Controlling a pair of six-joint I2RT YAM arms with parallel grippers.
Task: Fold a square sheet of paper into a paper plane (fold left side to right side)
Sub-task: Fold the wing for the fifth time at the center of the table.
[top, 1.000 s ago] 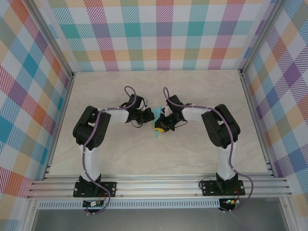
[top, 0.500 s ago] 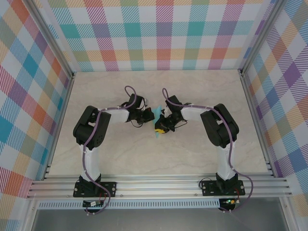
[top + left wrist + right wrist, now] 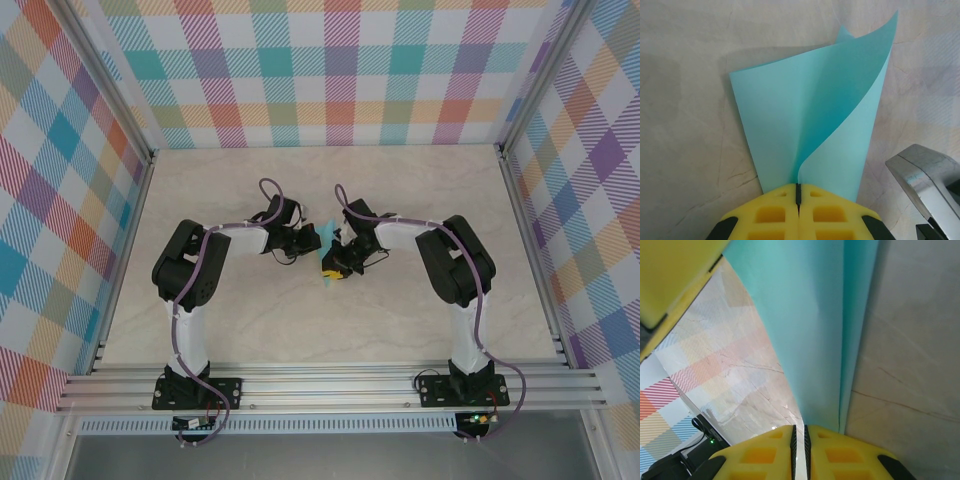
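Observation:
The square sheet of paper [image 3: 810, 125] is turquoise and folded into a tapering shape, with one flap curling up off the table. My left gripper [image 3: 798, 192] is shut on its narrow end, yellow fingers [image 3: 770, 215] pressed together. In the top view the paper [image 3: 327, 229] shows between the two grippers at mid-table, left gripper [image 3: 311, 241] on its left, right gripper [image 3: 336, 263] on its right. In the right wrist view the paper [image 3: 815, 330] runs up from my right gripper [image 3: 800, 436]. Its jaws are almost together with a thin bare slit, and the paper's edge meets the right finger [image 3: 850, 455].
The marble-look table [image 3: 330, 320] is walled by plaid panels [image 3: 340, 70] at the back and both sides. An aluminium rail [image 3: 330, 385] runs along the near edge by the arm bases. The left gripper's yellow finger [image 3: 675, 275] shows at the top left of the right wrist view.
The right arm has edged slightly to the left toward the paper. The left arm has not moved.

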